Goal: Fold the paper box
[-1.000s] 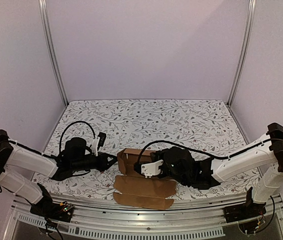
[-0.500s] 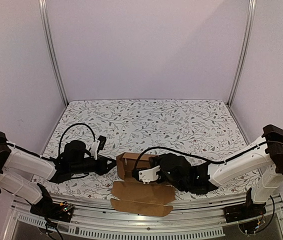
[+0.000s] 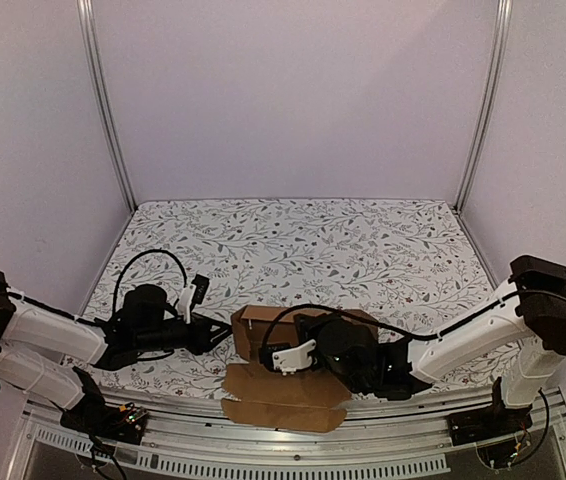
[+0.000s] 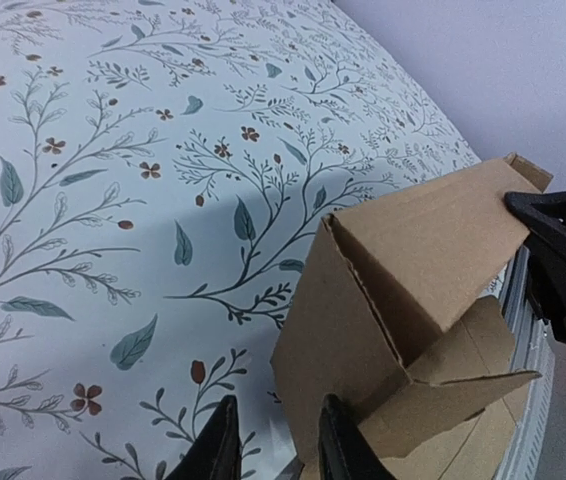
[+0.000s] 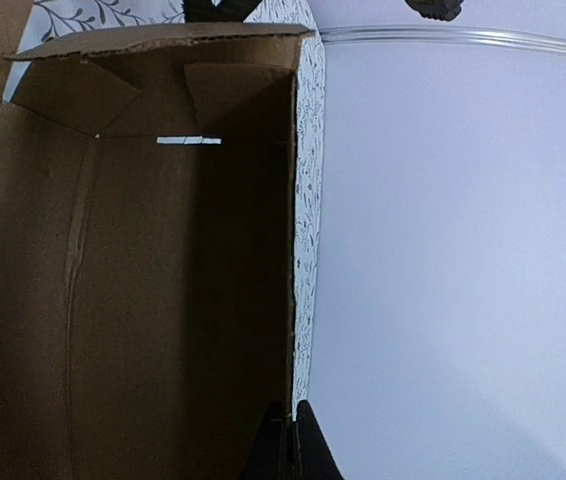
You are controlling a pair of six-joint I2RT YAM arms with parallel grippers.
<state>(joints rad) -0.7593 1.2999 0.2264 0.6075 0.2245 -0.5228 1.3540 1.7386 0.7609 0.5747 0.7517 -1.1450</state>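
Note:
The paper box is a brown cardboard carton, partly raised, at the table's near edge, with flat flaps spread toward the front. My left gripper is open at the box's left end. In the left wrist view its fingers straddle the lower corner of the end flap of the box. My right gripper reaches into the box from the right. In the right wrist view its jaws are pinched shut on the thin edge of the box's wall.
The flowered table cover stretches behind the box. A metal rail runs along the near edge, close under the flaps. Frame posts stand at the back corners. The right arm's black body shows over the box's right half.
The box has slid slightly toward the near edge with the right gripper. The left gripper has moved slightly toward the near edge and stays at the box's left end.

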